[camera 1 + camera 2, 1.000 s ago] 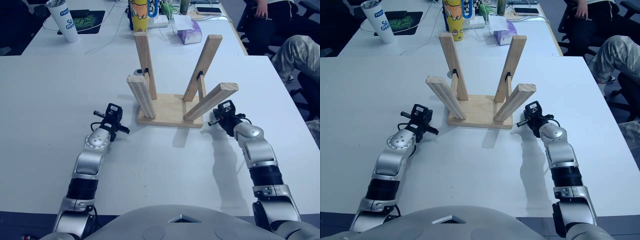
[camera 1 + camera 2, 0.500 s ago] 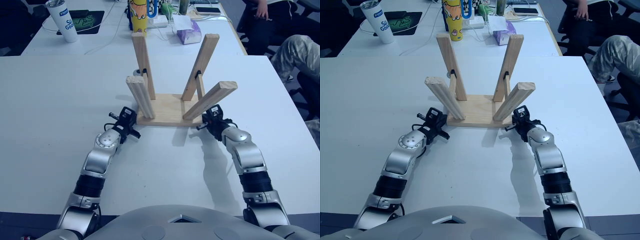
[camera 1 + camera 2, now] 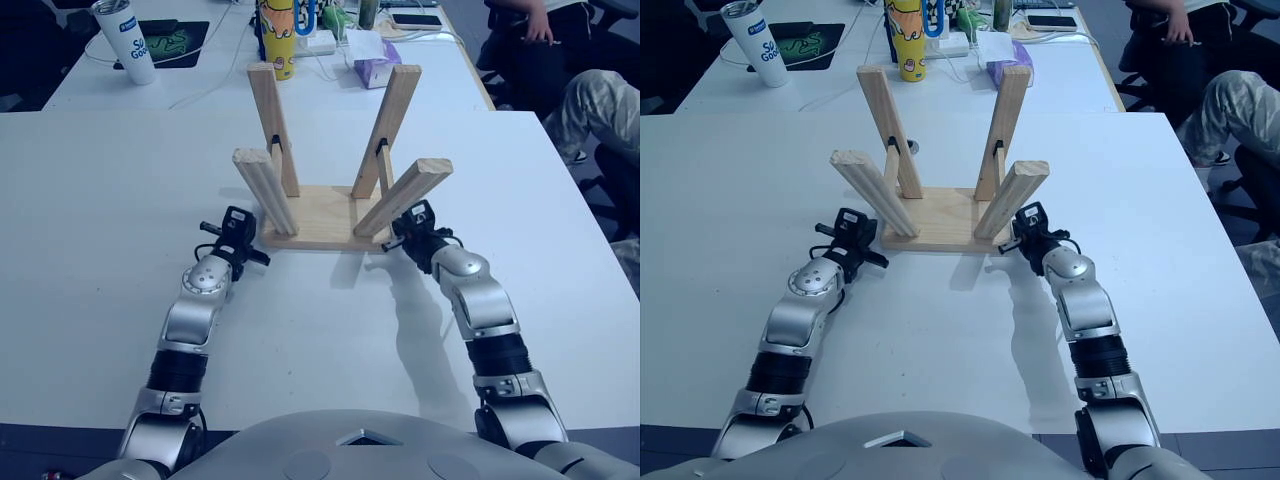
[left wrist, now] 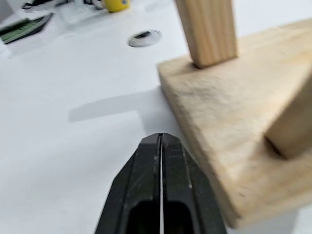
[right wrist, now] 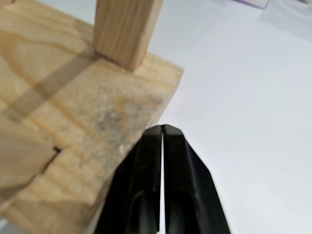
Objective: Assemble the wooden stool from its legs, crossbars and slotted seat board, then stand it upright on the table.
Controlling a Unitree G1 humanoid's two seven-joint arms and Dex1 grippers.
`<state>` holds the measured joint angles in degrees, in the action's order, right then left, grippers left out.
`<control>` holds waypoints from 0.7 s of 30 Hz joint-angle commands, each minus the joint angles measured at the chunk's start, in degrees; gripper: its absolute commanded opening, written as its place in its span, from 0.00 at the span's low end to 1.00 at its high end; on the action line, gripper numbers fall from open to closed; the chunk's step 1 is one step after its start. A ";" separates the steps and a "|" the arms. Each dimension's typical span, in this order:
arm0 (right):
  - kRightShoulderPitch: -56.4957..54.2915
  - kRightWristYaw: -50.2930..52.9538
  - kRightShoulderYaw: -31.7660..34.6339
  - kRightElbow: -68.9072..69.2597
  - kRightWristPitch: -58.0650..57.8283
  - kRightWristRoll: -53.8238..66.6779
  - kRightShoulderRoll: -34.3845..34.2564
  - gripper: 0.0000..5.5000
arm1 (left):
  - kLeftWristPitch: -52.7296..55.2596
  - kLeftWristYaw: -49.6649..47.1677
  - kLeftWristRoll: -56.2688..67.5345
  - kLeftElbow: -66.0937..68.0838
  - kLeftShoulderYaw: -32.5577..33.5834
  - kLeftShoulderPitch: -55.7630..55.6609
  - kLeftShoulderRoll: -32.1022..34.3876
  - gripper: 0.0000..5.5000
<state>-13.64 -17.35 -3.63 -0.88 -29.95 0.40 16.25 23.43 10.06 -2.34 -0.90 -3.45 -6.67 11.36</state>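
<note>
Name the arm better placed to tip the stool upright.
Right, probably. The right gripper, shut, sits at the edge of the seat board; the left gripper, also shut, has bare table between it and the board. Either must open first.

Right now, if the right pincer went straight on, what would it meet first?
Probably the edge of the seat board, near its corner; the shut right pincer is almost there, contact unclear.

Stool (image 3: 325,190) on table (image 3: 100,200), centre | left gripper (image 4: 160,139) just left of its seat board (image 3: 318,218) | right gripper (image 5: 162,130) just right
</note>
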 commanded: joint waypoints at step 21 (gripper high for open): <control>-1.56 3.28 6.47 -8.04 18.06 1.45 -1.03 0.00 | 2.40 -7.77 4.55 -2.33 8.72 1.86 -5.09 0.00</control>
<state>-14.68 -13.70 2.61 -7.73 -13.64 1.16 15.71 23.98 3.39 2.24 -3.21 4.68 -5.99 6.56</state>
